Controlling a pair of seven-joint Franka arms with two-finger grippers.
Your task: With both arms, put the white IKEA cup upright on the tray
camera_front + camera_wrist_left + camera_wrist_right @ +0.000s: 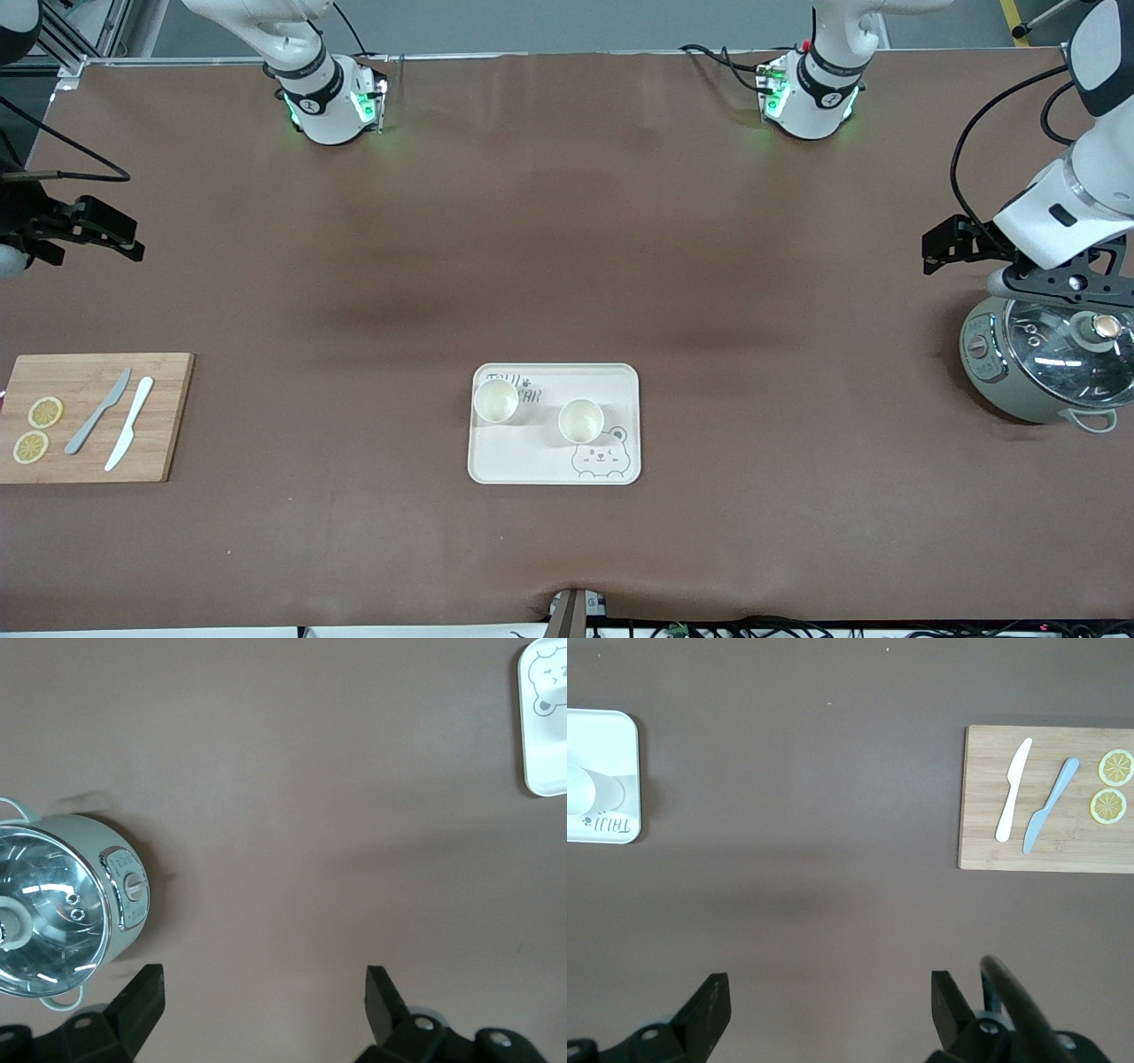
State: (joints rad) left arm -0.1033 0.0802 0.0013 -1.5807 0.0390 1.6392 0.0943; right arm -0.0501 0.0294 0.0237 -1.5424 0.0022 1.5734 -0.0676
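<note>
Cups [495,400] [580,420] both stand upright on the tray [620,381] – mouths up, no long axis to turn – while the open left gripper [264,1005] beside the cooker [1036,363] and the open right gripper [830,1008] hang well apart from the tray, about equally removed.

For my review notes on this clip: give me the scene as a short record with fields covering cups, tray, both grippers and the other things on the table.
cups: two, both upright on the tray
tray: cream, mid-table, near the front camera
left gripper: open, empty, over bare table beside the cooker
right gripper: open, empty, over bare table at the right arm's end
cutting board: holds two knives and two lemon slices
</note>
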